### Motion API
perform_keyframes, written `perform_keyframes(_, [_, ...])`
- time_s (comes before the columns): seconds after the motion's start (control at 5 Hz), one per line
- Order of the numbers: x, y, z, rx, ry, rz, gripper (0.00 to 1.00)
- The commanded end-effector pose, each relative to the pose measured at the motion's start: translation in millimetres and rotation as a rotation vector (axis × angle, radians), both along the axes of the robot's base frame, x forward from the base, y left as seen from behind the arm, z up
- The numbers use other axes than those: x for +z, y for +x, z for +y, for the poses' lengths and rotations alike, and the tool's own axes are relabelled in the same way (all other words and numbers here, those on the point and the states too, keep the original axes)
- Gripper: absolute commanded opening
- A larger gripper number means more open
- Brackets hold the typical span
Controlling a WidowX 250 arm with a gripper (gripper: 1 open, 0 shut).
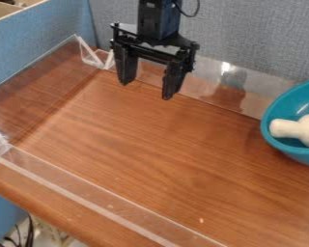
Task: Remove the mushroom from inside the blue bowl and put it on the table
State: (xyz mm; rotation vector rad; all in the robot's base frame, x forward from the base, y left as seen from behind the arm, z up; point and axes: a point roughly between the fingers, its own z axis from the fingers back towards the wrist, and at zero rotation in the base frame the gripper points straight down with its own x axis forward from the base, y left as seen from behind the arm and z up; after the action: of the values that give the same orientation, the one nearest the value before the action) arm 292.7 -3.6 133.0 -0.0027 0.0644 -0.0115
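Well right of the open claw, the mushroom lies in the blue bowl.

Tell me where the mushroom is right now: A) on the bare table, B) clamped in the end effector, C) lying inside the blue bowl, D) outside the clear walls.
C: the mushroom lies inside the blue bowl at the right edge, while the open end effector hangs empty well to its left over the table.
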Motion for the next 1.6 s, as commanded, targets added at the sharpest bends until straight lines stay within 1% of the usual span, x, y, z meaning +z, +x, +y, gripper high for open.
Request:
perform_keyframes(0.0, [-5.3, 11.9, -22.4, -0.136, -0.016, 0.008, 1.0])
perform_keyframes(0.2, [-11.6, 26.1, -52.1, -0.301, -0.035, 0.014, 1.0])
perform_keyframes(0.4, [-21.1, 52.1, -99.4, -0.504, -0.049, 0.002, 1.0])
perform_keyframes(0.6, [-30.7, 73.0, -151.1, -0.725, -0.051, -0.015, 1.0])
perform_keyframes(0.8, [-38.1, 79.5, -172.6, -0.776, -0.051, -0.018, 1.0])
perform_keyframes(1.0, [-44.9, 81.5, -171.1, -0.774, -0.052, -0.011, 0.0])
perform_keyframes(1.2, [-40.5, 79.4, -169.5, -0.778, -0.051, -0.013, 0.0])
perform_keyframes(1.4, [-32.8, 75.8, -166.0, -0.774, -0.054, -0.024, 0.0])
